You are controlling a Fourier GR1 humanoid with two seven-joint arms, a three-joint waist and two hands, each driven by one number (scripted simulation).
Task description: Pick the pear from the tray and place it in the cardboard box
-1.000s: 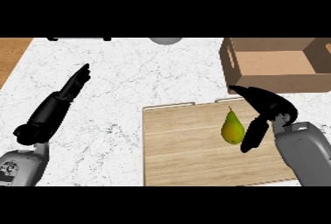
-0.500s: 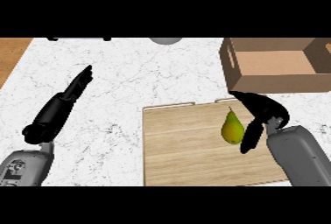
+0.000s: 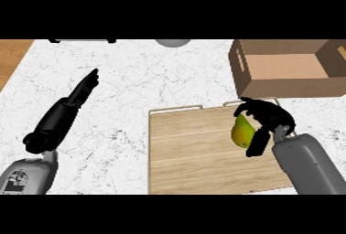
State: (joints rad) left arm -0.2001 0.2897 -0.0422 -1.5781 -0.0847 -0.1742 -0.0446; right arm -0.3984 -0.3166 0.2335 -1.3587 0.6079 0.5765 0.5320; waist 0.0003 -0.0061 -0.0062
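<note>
1. Head view looks down on a white counter (image 3: 135, 77) with small grey specks.
2. On the counter, at the lower right, lies a flat wood tray (image 3: 196, 155). It has two thin handles (image 3: 177, 108) on its far edge.
3. A yellow-green pear (image 3: 241, 132) lies on the tray, near the far right corner. Its thin end points toward the far side.
4. Coming in from the lower right on a grey arm (image 3: 307, 164) is the right hand (image 3: 272, 119). It sits at the right side of the pear.
5. The right hand is curled round the pear. Its fingers bend over the top of the pear. Its thumb (image 3: 255, 146) runs down along the pear's right side.
6. A brown box (image 3: 290, 87) stands on the counter at the top right. It is just past the far edge of the tray. Its top is open and its brown floor shows.
7. The pear is on the tray, not in the box. The pear is near the box but does not touch it.
8. Over the counter on the left side is the left hand (image 3: 84, 87). It is well apart from the tray.
9. The left hand is flat and open. Its fingers are straight, pressed together, and point away from the robot.
10. A grey round thing (image 3: 174, 42) shows at the top edge. It is cut off, so I cannot tell what it is.
11. A dark bar (image 3: 81, 41) shows at the top left edge.
12. A brown wood strip (image 3: 10, 57) fills the top left corner, beside the counter.
</note>
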